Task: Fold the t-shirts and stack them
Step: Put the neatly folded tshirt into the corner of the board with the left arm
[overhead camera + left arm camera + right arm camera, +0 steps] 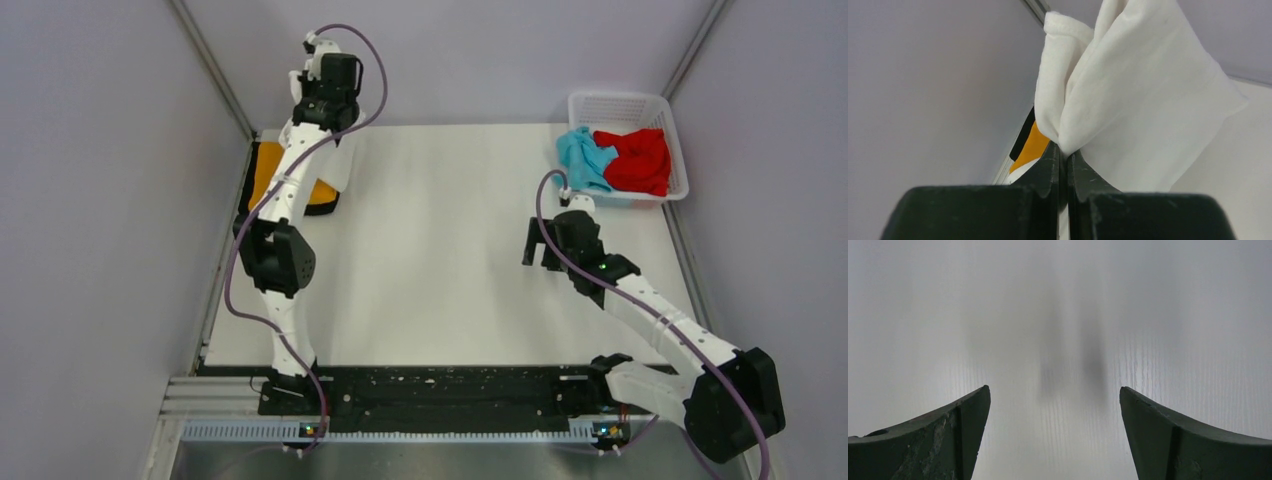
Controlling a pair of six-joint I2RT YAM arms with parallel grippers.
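Observation:
My left gripper (325,118) is raised at the far left corner, shut on a bunched fold of the white t-shirt (1138,100). The white t-shirt (345,165) hangs down from it. In the left wrist view the pinch sits right at my left gripper's (1064,150) tips. Below, on top of a folded black t-shirt, lies the orange t-shirt (268,175), also showing as the orange t-shirt (1033,147) past the fingers. A light blue t-shirt (585,160) and a red t-shirt (637,160) lie crumpled in the basket. My right gripper (541,252) hovers open over bare table; in its wrist view my right gripper (1055,395) holds nothing.
The white lattice basket (625,105) stands at the far right corner. Grey walls close in on the left, back and right. A black rail (440,395) with both arm bases runs along the near edge.

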